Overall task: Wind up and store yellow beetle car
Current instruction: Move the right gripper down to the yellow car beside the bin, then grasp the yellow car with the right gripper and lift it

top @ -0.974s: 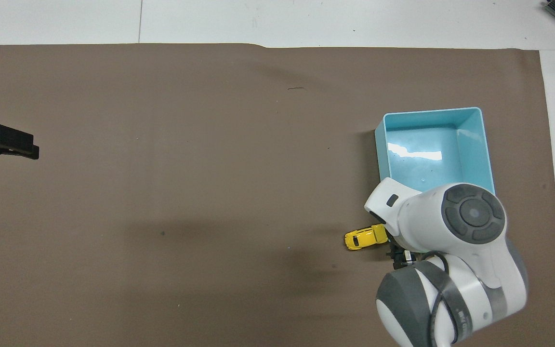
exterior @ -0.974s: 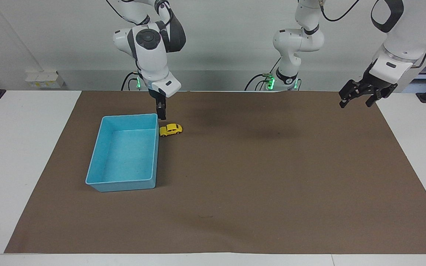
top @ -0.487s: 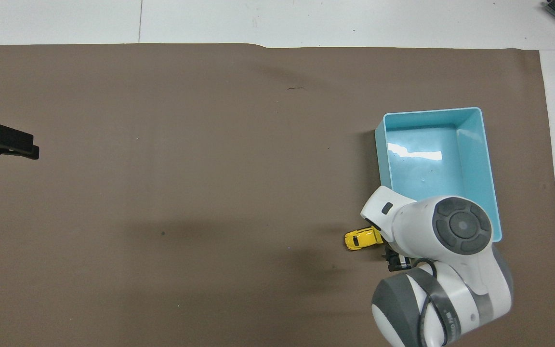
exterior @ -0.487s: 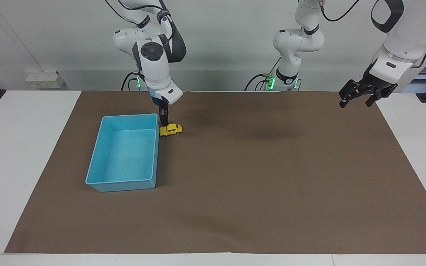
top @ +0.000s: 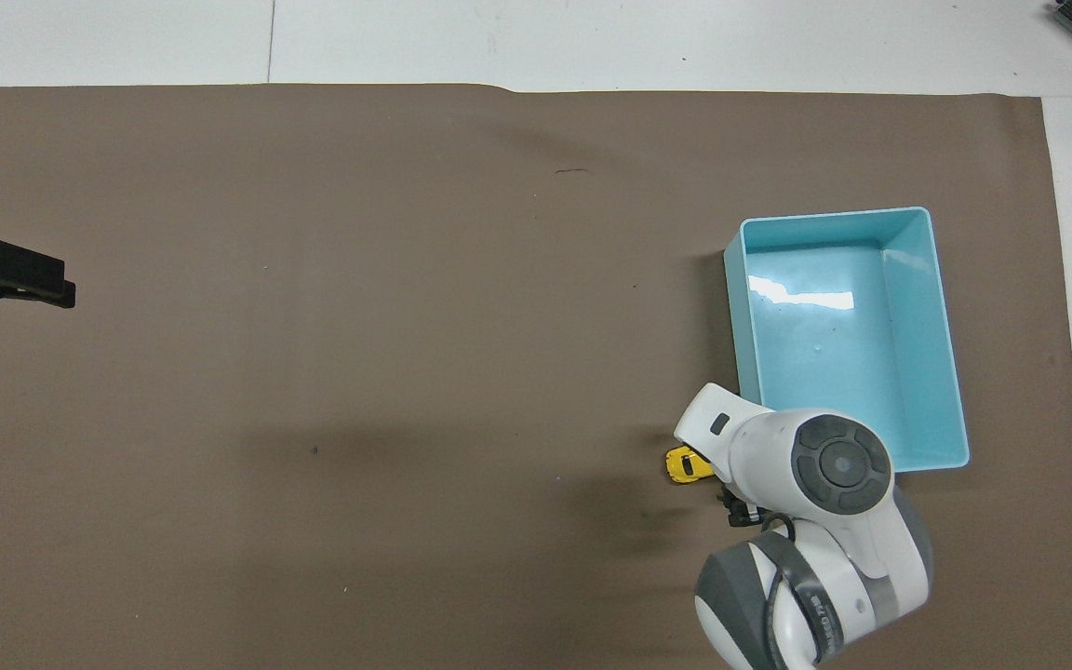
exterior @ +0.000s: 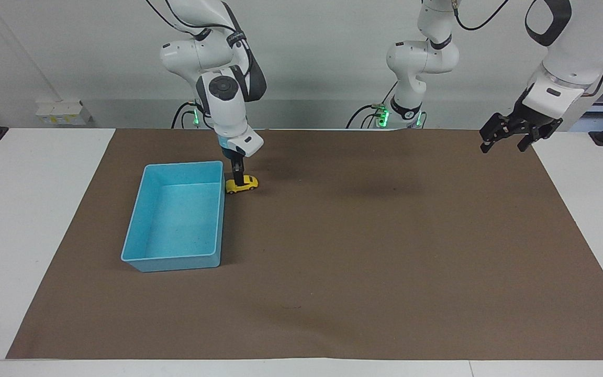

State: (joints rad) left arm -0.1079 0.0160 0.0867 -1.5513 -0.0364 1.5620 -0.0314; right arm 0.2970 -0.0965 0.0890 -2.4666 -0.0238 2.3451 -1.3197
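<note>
So in the last second my right gripper (exterior: 238, 178) has come down and slid sideways from over the corner of the open light-blue rectangular plastic bin (exterior: 139, 230) until it sits right on top of the tiny bright yellow beetle-shaped toy car (exterior: 242, 184); a second ago the tips were hanging above the bin's rim, now in the facing view they reach the car's roof at the end next to the bin; from overhead my own wrist hides most of the car and only its nose (top: 682, 464) pokes out; honestly I can't tell whether the fingers are spread round the body or closed, they're too slim to read.

The car itself hasn't budged; it sits on the brown mat (exterior: 364, 246) covering the worktop, just beside the bin's corner nearest the robots, toward the right arm's end and closer to the robots' edge than to the opposite edge; the bin has nothing in it.

My read: approach done, grasp next; winding and storing both remain; tight spot, the bin wall could snag a finger.

My left gripper (exterior: 511, 135) just waits up in the air over the middle of the mat's edge at the left arm's end, fingers apart.
</note>
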